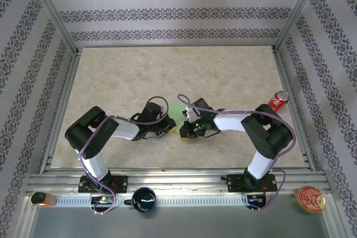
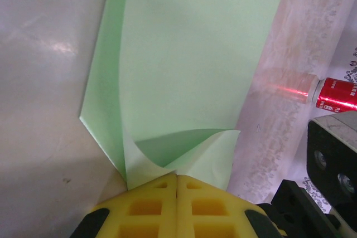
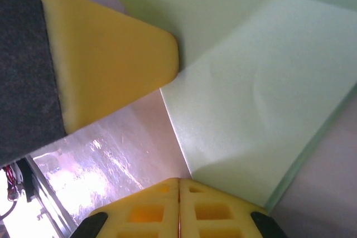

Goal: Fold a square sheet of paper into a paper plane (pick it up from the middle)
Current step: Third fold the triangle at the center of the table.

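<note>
Thin light-green square sheet of paper [image 2: 184, 54], one corner curled. Pinched there by closed left jaws; touched at its folded edge by shut right jaws.

The far half of the counter [image 1: 167, 71] lay open from wall to wall, and so did its left side beyond the left arm [image 1: 120, 129]. In the middle the two arms met. The left jaws and right jaws were closed, nearly tip to tip at the sheet of paper [image 1: 177, 111], with no room to pass between them. The right arm [image 1: 234, 121] reached across the near right part. A red can [image 1: 279, 100] sat near the right edge, well apart from the paper. Metal frame posts [image 1: 57, 15] bounded the back corners. On the near rail, off the counter, sat a black cup [image 1: 144, 199] and a round tin [image 1: 310, 199].
</note>
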